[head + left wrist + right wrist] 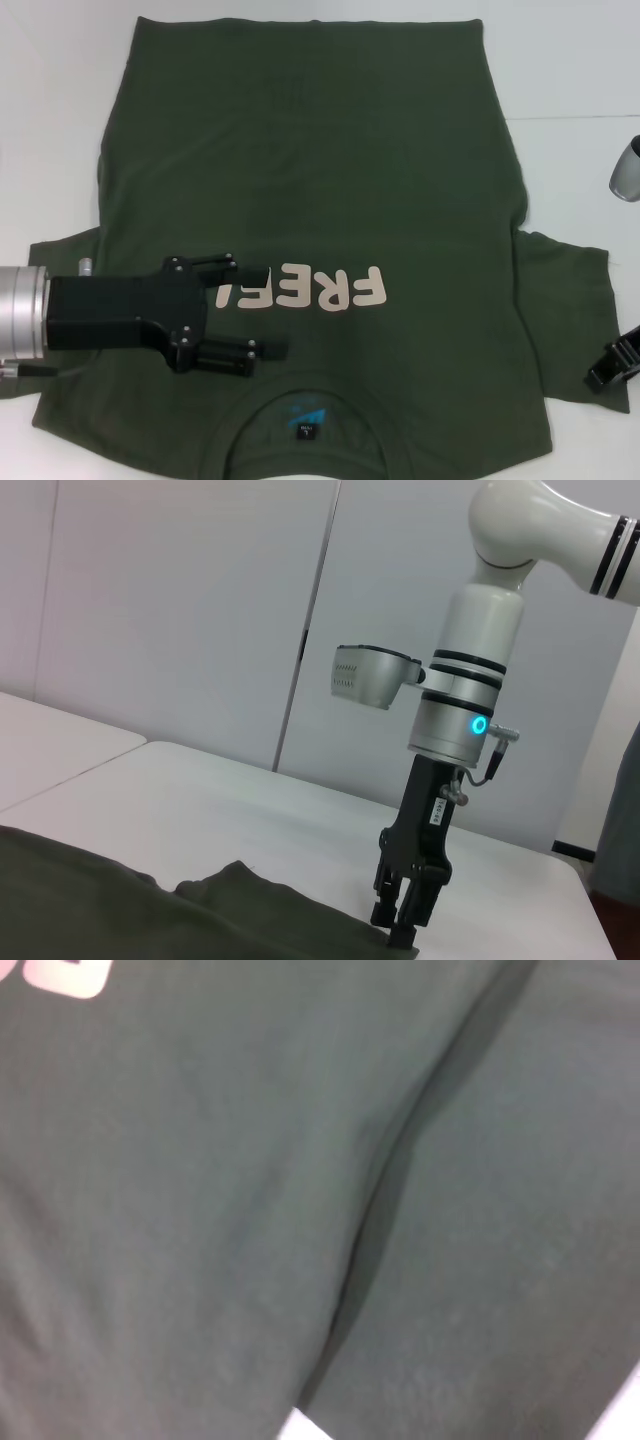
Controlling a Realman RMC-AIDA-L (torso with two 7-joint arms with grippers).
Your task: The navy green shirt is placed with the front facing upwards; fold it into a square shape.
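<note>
The shirt lies flat on the white table, front up, its round neck nearest the camera with a small blue label inside the collar, and the hem at the far side. Pale pink letters run across the chest, read upside down from the head view. The left gripper hangs low over the shirt's chest, reaching in from the robot's left side, its black body pointing across the cloth. Its two fingers stand well apart, one just beside the end of the pink letters and partly covering them, the other nearer the collar, with nothing between them. The neck opening and label lie just beyond the nearer finger, toward the camera. The right gripper sits at the far right edge of the shirt, down on the end of the right sleeve; in the left wrist view it stands upright with its fingertips touching the cloth edge, the fingers close together, but whether they pinch the cloth cannot be told. The right wrist view shows only green cloth with a soft crease and a corner of the pink letters.
</note>
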